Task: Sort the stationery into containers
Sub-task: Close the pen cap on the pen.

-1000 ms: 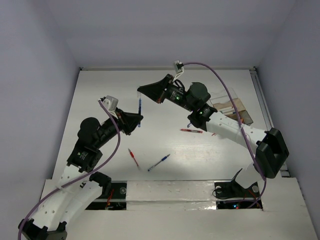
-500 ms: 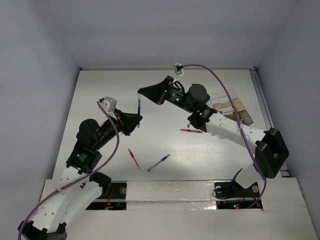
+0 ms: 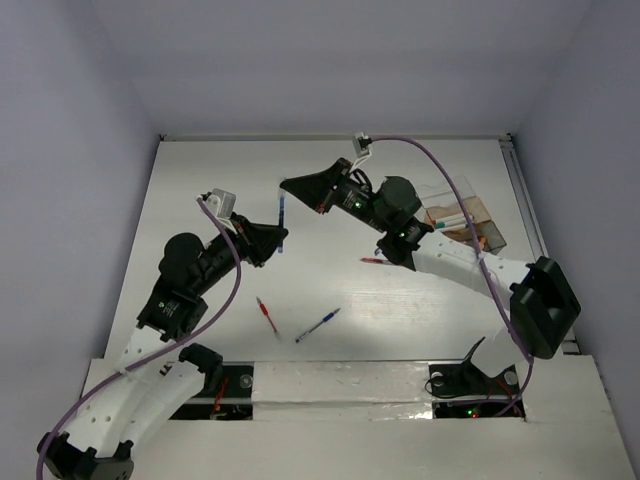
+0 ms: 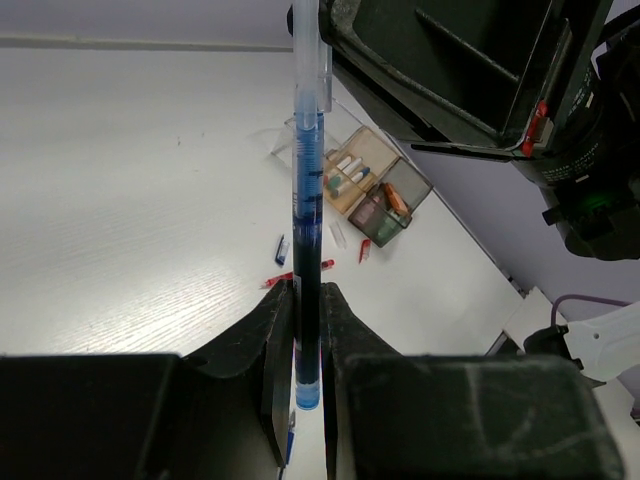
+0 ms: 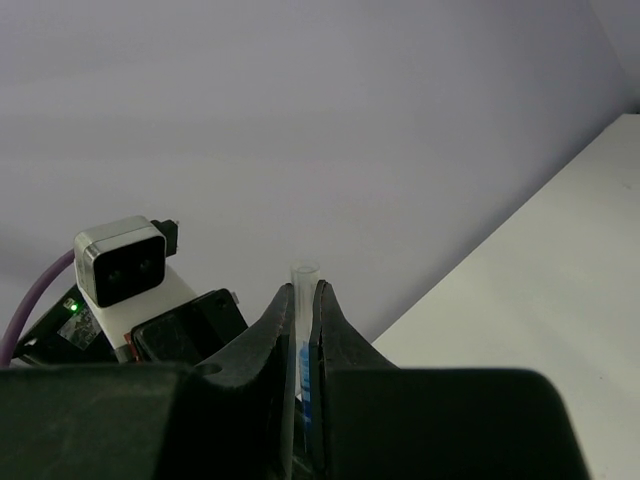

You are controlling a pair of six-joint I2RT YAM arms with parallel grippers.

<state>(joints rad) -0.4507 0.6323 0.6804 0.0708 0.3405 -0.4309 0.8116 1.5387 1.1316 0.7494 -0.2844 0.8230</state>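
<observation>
Blue pen (image 3: pixel 281 215) held aloft; red pen (image 3: pixel 266 315) and loose blue pen (image 3: pixel 318 325) lie apart from the organiser (image 3: pixel 478 212).

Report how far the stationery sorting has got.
Done: a few small pieces lie in the organiser box. In hand: the left jaws and right jaws both clamp one blue pen in the air. Left: a red pen, a second blue pen and another red pen lie loose on the table.

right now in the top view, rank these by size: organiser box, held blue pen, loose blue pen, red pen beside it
1. organiser box, clearly largest
2. loose blue pen
3. red pen, slightly shorter
held blue pen: unranked against the loose pens, since it is lifted nearer the camera and its cap end is partly hidden.
</observation>
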